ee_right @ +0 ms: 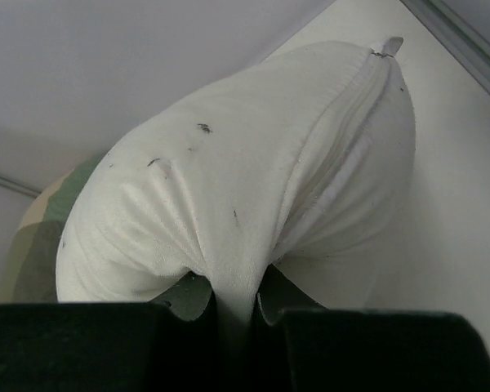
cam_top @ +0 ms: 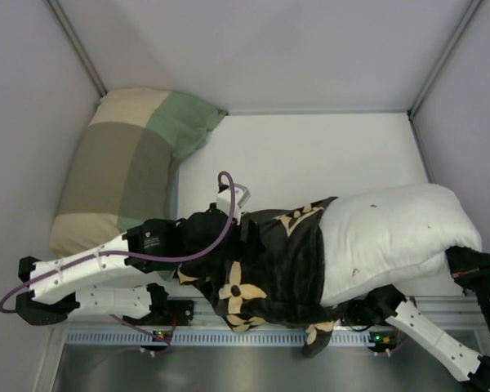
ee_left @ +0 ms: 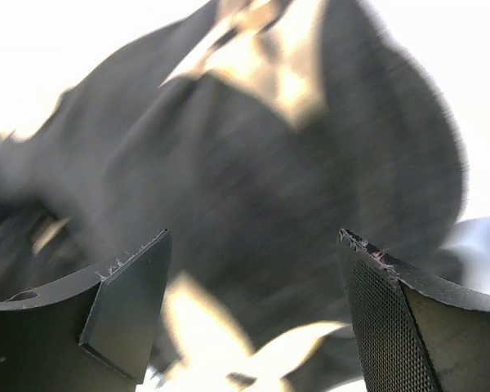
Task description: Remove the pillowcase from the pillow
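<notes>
The black pillowcase (cam_top: pixel 265 265) with tan flower motifs lies bunched over the left end of the white pillow (cam_top: pixel 392 233), whose right two thirds are bare. My left gripper (ee_left: pixel 253 282) is open, its fingers (ee_left: pixel 126 306) wide apart with nothing between them. The blurred pillowcase (ee_left: pixel 253 163) lies just beyond them. In the top view the left wrist sits at the pillowcase's left edge, black against black. My right gripper (ee_right: pixel 235 306) is shut on a pinched fold of the pillow (ee_right: pixel 245 180). It holds the pillow's right end (cam_top: pixel 456 255).
A green, beige and olive patchwork pillow (cam_top: pixel 122 163) lies against the left wall, also seen behind the white pillow (ee_right: pixel 33 245). Grey walls close the table on three sides. A metal rail (cam_top: pixel 229 335) runs along the near edge, and pillowcase fabric hangs over it.
</notes>
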